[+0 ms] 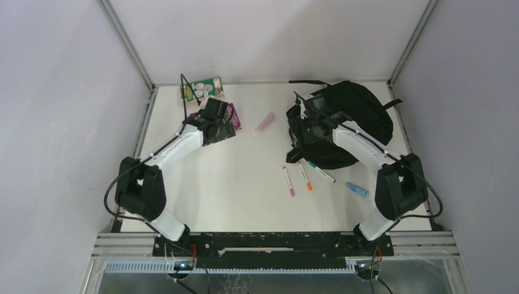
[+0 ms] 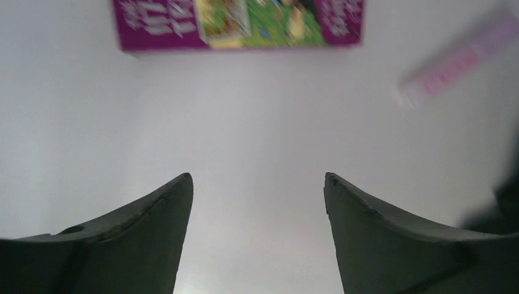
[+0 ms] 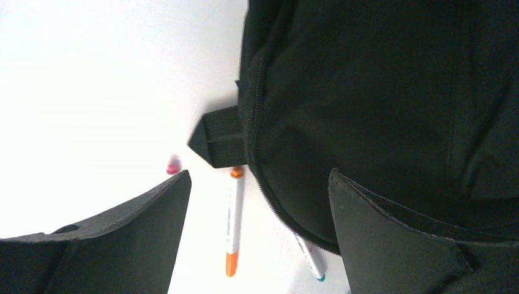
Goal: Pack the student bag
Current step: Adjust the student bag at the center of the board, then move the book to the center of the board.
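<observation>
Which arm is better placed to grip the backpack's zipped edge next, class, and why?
The right. The right hand hangs open directly over the backpack, its zip just beneath. The left hand, also open, is across the table, facing the purple box.

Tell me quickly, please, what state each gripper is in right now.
Left gripper: open, empty, short of the purple box.
Right gripper: open, empty, over the black backpack edge.
</observation>
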`<state>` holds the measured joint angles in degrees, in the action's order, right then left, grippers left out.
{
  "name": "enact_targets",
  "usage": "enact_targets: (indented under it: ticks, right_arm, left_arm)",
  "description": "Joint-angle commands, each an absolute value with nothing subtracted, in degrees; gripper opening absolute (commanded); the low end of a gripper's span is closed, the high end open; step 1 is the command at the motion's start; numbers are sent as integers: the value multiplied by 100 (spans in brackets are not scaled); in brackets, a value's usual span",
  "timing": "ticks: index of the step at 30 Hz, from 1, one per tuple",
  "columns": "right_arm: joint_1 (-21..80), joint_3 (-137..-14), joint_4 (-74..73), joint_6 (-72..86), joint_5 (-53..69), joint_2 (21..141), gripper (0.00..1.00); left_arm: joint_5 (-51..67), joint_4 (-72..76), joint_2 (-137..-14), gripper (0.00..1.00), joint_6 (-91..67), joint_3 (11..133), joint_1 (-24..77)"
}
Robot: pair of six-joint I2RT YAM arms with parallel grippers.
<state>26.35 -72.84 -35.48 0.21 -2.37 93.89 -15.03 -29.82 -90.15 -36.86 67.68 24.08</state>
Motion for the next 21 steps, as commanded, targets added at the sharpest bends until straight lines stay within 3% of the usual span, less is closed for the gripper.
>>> enact_targets:
  ticks: [1, 16, 21]
  right_arm:
    - [2724, -7333, -3027, 626, 80, 8787, 91]
    - [3660, -6543, -3213, 1439, -61, 7506, 91]
    - [3708, -6259, -3284, 1436, -303, 7390, 90]
  left_arm:
    - [-3206, -3663, -9717, 84, -3106, 8050, 2142]
    - [-1729, -5139, -13570, 83, -2946, 13345, 862]
    - [-1102, -5074, -14467, 79, -3597, 13920, 596]
